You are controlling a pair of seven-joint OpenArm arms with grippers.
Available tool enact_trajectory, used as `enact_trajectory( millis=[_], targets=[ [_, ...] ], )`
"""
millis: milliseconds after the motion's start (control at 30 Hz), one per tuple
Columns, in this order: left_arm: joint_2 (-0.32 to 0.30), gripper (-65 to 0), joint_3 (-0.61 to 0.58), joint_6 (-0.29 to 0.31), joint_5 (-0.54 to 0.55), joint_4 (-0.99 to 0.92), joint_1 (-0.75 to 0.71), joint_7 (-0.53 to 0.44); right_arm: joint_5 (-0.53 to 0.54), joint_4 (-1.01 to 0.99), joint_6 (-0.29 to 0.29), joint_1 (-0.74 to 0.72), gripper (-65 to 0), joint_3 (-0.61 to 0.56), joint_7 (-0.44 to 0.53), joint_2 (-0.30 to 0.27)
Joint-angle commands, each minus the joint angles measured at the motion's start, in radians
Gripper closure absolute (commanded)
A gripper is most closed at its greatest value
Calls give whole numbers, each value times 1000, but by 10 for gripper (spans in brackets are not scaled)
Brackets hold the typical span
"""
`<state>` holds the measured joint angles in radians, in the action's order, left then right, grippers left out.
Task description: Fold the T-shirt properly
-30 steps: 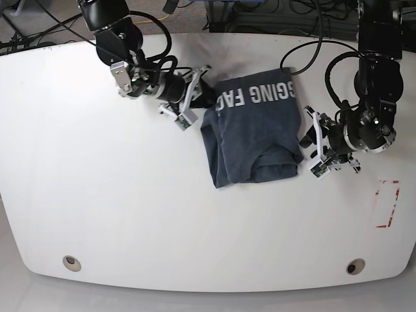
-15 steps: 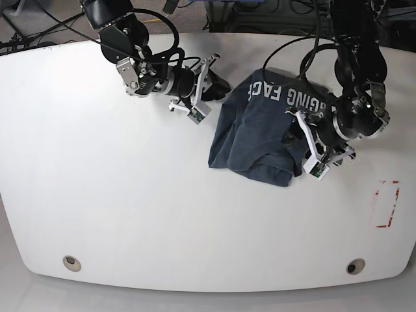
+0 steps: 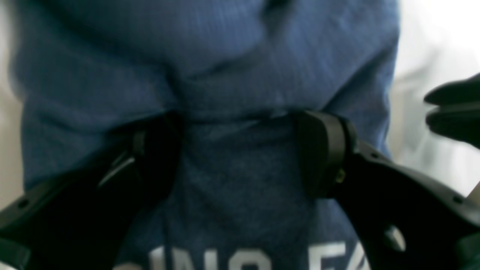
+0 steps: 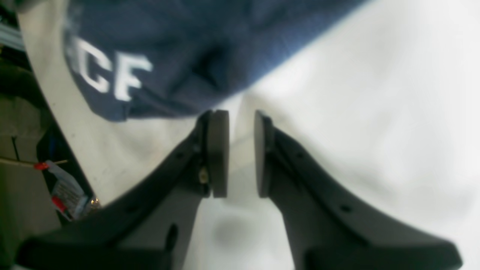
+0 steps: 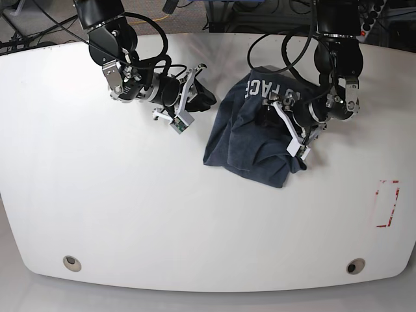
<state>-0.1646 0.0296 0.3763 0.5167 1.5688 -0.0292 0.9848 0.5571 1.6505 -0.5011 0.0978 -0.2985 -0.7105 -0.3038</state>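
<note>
Nearest the camera, the white surface (image 5: 130, 214) shows two small round fittings (image 5: 72, 262) near its front edge and a red marked rectangle (image 5: 387, 203) toward one side. Further back, the shirt (image 5: 250, 140) lies crumpled in a heap on the surface, its white lettering partly showing along the far edge.

The left gripper (image 3: 240, 153) is pushed in over the shirt's edge; its jaws stand wide apart with blue cloth between them. The wrist view is too blurred to tell whether either pad presses the cloth, and nothing looks pinched.

The right gripper (image 4: 242, 153) hovers just beside the shirt's other edge. Its jaws are nearly closed, with a narrow gap between the pads and only bare surface showing through it; they hold nothing.

Beyond the far edge, cables are visible.
</note>
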Motion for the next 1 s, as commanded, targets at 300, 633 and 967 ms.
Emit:
enact_trajectory(
  millis=[300,633,967],
  targets=[
    [-237,-453,180,2,-23,-225,59,-50,10,63,-5,-22,-116,11,22,-39],
    [-545,-453,272,161,-23,-439,59,-166,8,90,-5,-22,-116,11,22,-47],
    [-691,-451,275,307,-19,-537,59,-275,8,90,-3,-22,-116,11,24,-41]
  ],
)
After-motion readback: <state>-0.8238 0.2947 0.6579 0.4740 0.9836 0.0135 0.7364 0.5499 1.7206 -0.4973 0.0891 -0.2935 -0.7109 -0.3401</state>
